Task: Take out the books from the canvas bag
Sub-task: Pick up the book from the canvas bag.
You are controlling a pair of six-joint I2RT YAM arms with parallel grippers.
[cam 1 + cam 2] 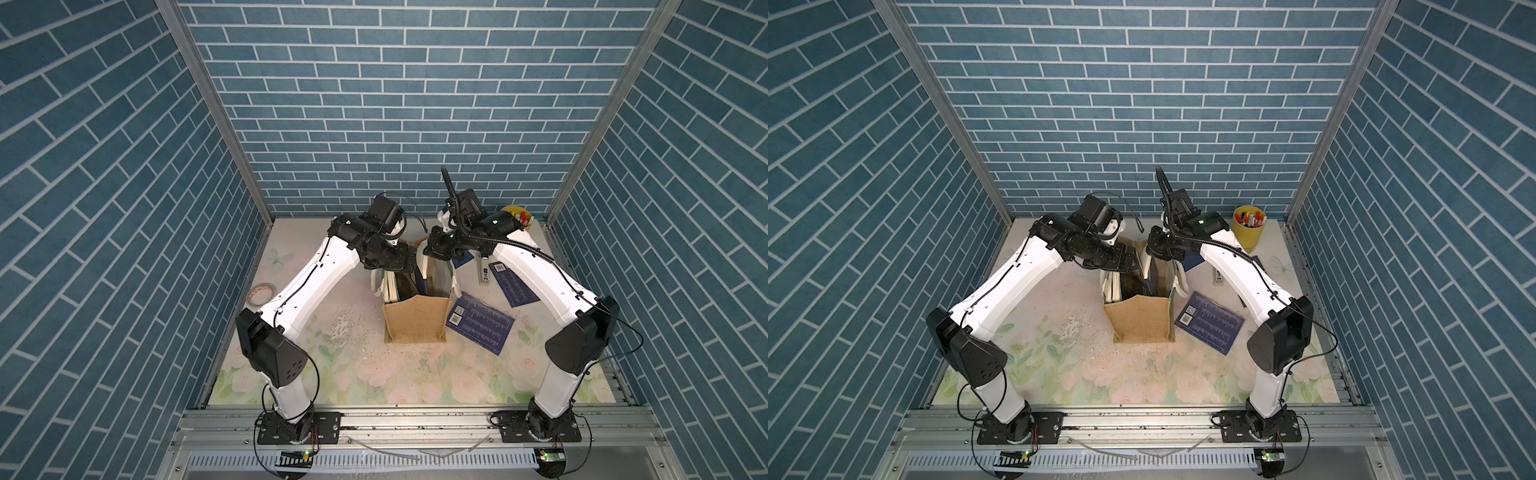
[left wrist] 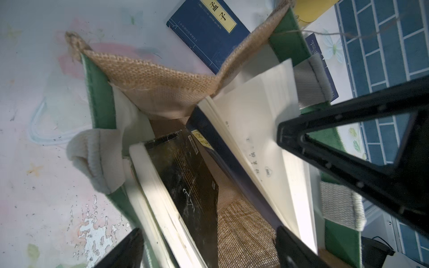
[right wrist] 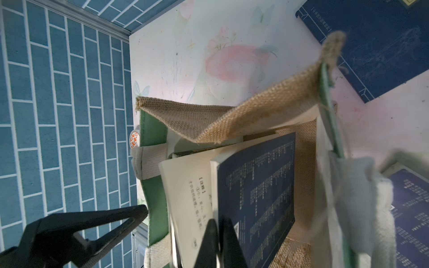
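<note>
Burlap bag [image 1: 417, 320] stands upright; right gripper [image 3: 219, 224] pinches a navy book [image 3: 255, 197] inside it, while left gripper [image 2: 206, 253] hangs spread wide over a black book [image 2: 185, 181].

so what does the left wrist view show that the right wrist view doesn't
Only the left wrist: the black book, cover showing, and the yellow cup. Only the right wrist: the tape roll and the printed outer cover of the open navy book. Both: the burlap bag, that book's white pages and the floral table.
</note>
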